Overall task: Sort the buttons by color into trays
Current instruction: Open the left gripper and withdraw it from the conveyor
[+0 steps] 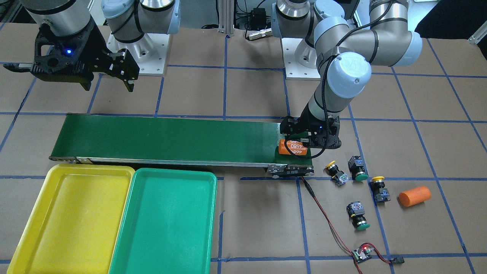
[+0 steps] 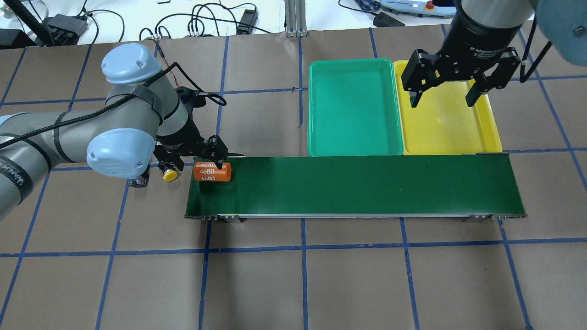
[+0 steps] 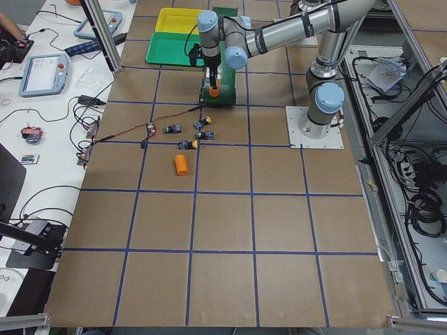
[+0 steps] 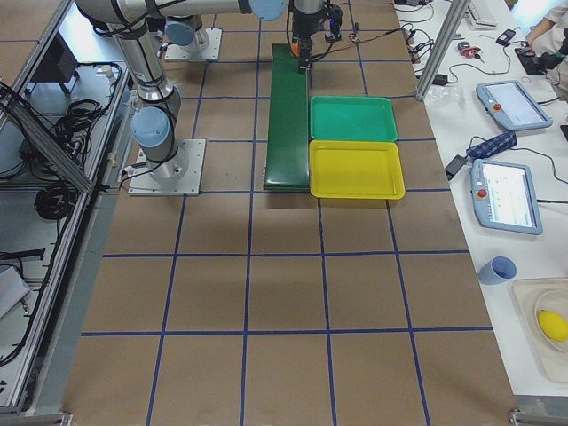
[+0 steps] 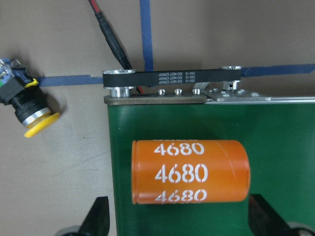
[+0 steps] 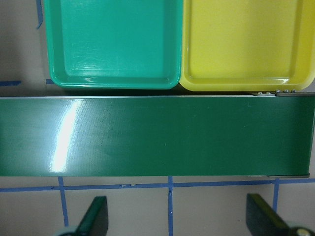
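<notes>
Left pincer (image 5: 181, 217) is wide, above the orange 4680 cylinder (image 5: 191, 172) at one end of the conveyor belt (image 1: 171, 135), fingers clear of it. Right pincer (image 2: 442, 101) hangs wide near the belt's other end. Four buttons (image 1: 358, 171) lie on the bench (image 1: 258, 228) beside the cylinder end, well apart from the adjoining yellow tray (image 1: 76, 220) and green tray (image 1: 167, 224).

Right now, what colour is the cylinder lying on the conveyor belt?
The cylinder is orange with white 4680 lettering. It shows best in the left wrist view.
</notes>
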Robot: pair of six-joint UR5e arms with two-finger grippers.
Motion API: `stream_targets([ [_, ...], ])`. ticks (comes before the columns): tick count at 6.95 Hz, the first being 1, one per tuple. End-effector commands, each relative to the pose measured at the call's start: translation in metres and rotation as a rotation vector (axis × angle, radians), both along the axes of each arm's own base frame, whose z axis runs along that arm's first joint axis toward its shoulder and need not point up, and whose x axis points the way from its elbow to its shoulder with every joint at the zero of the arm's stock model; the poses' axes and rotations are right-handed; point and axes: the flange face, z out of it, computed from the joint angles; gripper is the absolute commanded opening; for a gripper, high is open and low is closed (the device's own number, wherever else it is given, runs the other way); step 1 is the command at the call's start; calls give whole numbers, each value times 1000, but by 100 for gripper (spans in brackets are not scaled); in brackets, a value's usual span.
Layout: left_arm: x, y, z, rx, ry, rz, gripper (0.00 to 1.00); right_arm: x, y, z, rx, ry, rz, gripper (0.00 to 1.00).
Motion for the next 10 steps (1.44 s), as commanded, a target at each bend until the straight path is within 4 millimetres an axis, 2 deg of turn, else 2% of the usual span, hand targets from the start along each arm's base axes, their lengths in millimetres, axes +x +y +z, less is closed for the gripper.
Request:
stream_targets([
  [1,38,-18,75,-16,-9,53,100,0,0,-1,1,0,0,100],
  [2,100,-41,72,-15,-29,130,100,0,0,0,0,0,0,100],
  [3,152,-53,63,-16,-29,123,100,0,0,0,0,0,0,100],
  [4,193,-70,41,-66,-42,140,100,0,0,-1,1,0,0,100],
  [5,249,-83,16,-104,-54,177,100,0,0,0,0,0,0,100],
  [6,288,-95,-1,-155,-71,176,100,0,0,-1,1,0,0,100],
  [9,314,-123,-63,-174,-88,121,100,-1,0,-1,1,0,-2,100],
  [10,330,-128,-82,-151,-79,138,100,0,0,-1,1,0,0,100],
])
